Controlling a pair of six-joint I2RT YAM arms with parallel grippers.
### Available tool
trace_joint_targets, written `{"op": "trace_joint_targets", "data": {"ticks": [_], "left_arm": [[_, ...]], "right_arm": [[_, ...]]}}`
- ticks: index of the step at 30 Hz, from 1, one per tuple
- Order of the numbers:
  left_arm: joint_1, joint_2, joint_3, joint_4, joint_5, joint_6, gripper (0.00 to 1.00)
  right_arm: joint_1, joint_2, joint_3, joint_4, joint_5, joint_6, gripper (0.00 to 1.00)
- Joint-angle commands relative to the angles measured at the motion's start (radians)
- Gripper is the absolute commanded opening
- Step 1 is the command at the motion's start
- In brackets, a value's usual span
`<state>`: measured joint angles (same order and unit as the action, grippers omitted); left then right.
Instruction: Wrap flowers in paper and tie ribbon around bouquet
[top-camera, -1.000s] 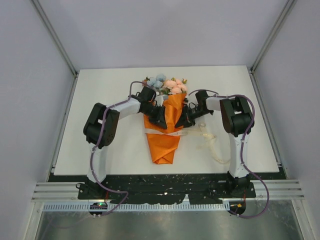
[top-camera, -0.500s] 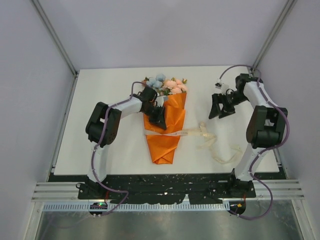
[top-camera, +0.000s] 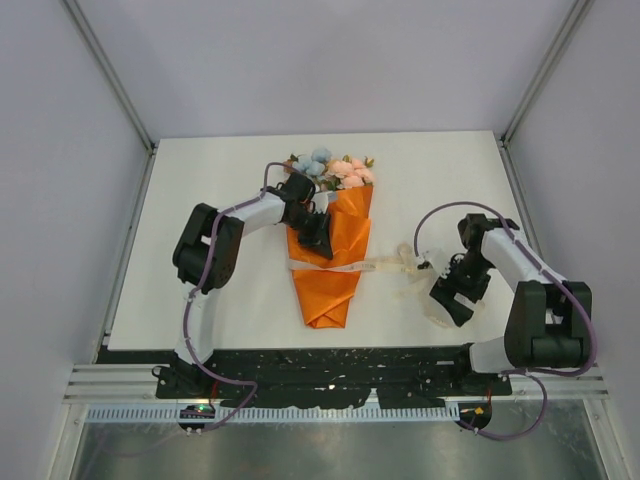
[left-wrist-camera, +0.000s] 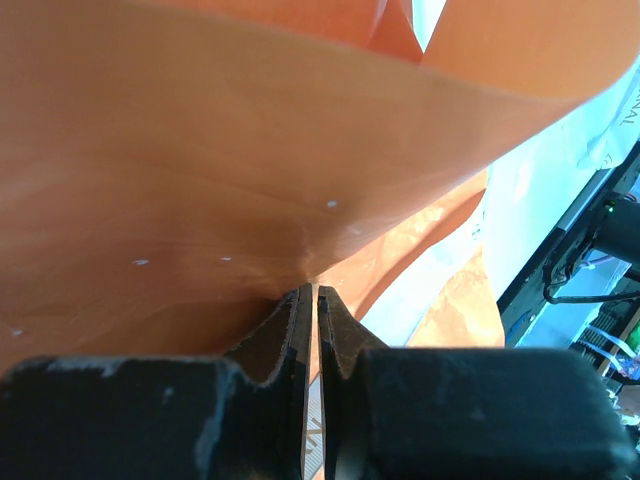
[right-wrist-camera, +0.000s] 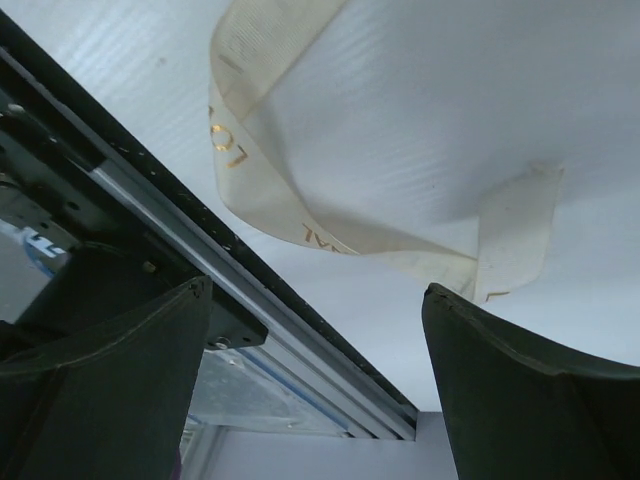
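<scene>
My left gripper (top-camera: 318, 238) was closed on a fold of the paper (top-camera: 330, 285) at the middle of the bouquet (top-camera: 335, 240), its jaws almost together with the orange sheet pinched at their tips. The bouquet lay in the middle of the table (top-camera: 220, 180). Its long axis ran from far to near, with the flowers (top-camera: 335, 168) at the far end.

The ribbon (top-camera: 410, 268) crossed the waist of the cone and ran out to the right, ending in loose loops. My right gripper (top-camera: 450, 297) hung just above those loops with the jaws wide apart and holding nothing. In its wrist view a loop lay between the two fingers. I judged this arm to be the nearer one for picking up the loose end.

The ribbon carried faint gold letters, too partial to read as a word.
</scene>
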<state>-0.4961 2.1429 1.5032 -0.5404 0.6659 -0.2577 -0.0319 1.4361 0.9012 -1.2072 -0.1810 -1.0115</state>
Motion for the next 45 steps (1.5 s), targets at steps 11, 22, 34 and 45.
{"op": "trace_joint_targets", "data": {"ticks": [11,22,34,45], "left_arm": [[-0.001,0.021,0.038,0.002,-0.003,0.012,0.1],[-0.001,0.02,0.038,0.003,-0.009,0.02,0.09],[0.004,0.045,0.095,-0.026,-0.012,0.025,0.07],[0.028,-0.018,0.111,0.037,0.083,0.015,0.1]], "right_arm": [[-0.056,0.137,-0.013,0.345,0.276,0.089,0.81],[-0.213,0.398,0.409,0.469,0.379,0.066,0.06],[-0.223,0.697,1.565,0.391,0.076,0.304,0.06],[0.032,0.153,0.917,0.414,-0.567,0.493,0.05]]}}
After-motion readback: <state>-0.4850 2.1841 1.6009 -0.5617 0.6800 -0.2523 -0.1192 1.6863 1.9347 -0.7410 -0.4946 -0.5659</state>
